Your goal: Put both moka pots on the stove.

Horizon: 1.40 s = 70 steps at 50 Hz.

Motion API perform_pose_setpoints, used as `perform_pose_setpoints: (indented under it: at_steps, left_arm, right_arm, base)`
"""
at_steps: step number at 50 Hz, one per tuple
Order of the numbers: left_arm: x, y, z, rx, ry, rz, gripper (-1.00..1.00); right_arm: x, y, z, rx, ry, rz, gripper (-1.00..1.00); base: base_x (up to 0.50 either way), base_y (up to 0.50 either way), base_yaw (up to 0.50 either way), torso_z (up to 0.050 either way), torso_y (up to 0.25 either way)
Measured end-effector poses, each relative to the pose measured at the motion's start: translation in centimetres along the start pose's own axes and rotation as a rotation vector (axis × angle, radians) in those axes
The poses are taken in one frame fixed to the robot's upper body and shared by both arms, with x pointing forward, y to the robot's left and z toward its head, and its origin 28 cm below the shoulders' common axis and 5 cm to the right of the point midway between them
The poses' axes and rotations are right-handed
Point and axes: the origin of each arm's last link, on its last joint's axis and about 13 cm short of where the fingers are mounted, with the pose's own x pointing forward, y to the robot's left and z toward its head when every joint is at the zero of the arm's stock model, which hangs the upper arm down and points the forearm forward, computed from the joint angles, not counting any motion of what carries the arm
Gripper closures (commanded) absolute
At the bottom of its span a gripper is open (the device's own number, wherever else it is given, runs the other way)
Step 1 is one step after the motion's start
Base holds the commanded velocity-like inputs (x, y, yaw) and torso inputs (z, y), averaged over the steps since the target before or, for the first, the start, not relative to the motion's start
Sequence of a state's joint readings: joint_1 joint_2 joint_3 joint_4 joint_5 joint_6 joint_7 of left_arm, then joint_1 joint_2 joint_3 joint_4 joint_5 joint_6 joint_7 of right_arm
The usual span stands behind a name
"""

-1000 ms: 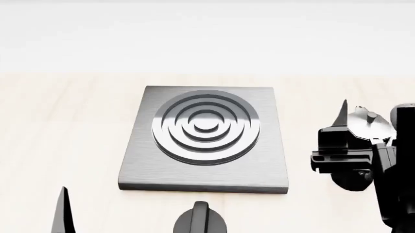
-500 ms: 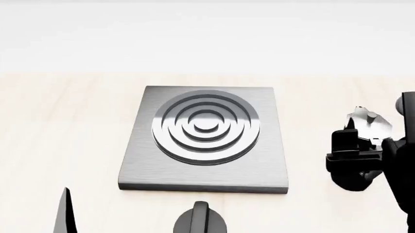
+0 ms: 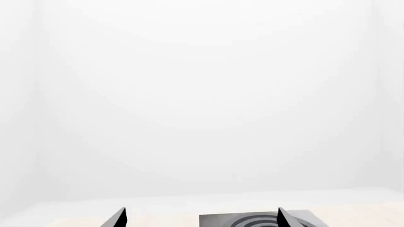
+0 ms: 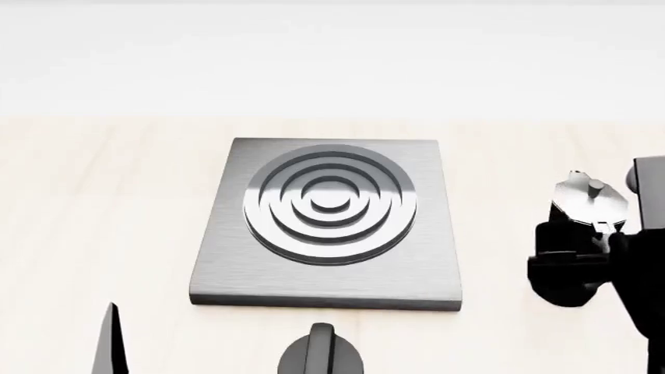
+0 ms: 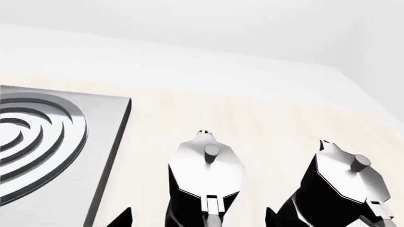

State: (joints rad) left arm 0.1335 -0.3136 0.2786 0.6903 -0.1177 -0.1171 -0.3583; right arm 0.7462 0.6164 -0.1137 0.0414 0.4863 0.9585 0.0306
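Brushed grey metal, the stove lies bare on the pale wooden table, unmoved. To its right I see one moka pot, my right gripper now lower against it than half a second ago. My right wrist camera shows two pots standing beside the stove, finger tips spread either side of the nearer. The left gripper stays spread, holding nothing.

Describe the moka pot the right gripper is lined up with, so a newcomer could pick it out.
Start at the grey stove with raised rings. Two black, silver-lidded moka pots stand on the wood beside it. Yours is the nearer pot, between the stove and the farther pot, and centred between the right gripper's fingertips.
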Motion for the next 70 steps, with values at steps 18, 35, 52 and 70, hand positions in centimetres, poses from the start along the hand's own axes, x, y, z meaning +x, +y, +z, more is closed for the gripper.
perform_pose_setpoints:
  at_steps: [18,35,52,70]
  left_arm:
    - [-0.1,-0.1,-0.1,0.001,0.004,-0.004,-1.00]
    - [-0.1,-0.2,-0.2,0.001,0.006,-0.009,-1.00]
    - [-0.1,-0.3,-0.3,0.002,0.008,-0.013,-1.00]
    - [-0.1,-0.4,-0.3,0.003,0.010,-0.016,-1.00]
  right_arm:
    - [1.6,-0.2,-1.2,0.018,0.047,0.003,-1.00]
    - [2.7,-0.3,-2.7,0.031,0.084,0.001,-1.00]
    - [3.6,-0.4,-3.8,0.035,0.112,-0.009,-1.00]
    - [4.5,-0.5,-5.1,0.039,0.140,-0.020,-1.00]
  base:
    - [0.00,0.00,0.00,0.000,0.000]
    - [0.00,0.00,0.00,0.000,0.000]
    - [0.00,0.00,0.00,0.000,0.000]
    - [0.00,0.00,0.00,0.000,0.000]
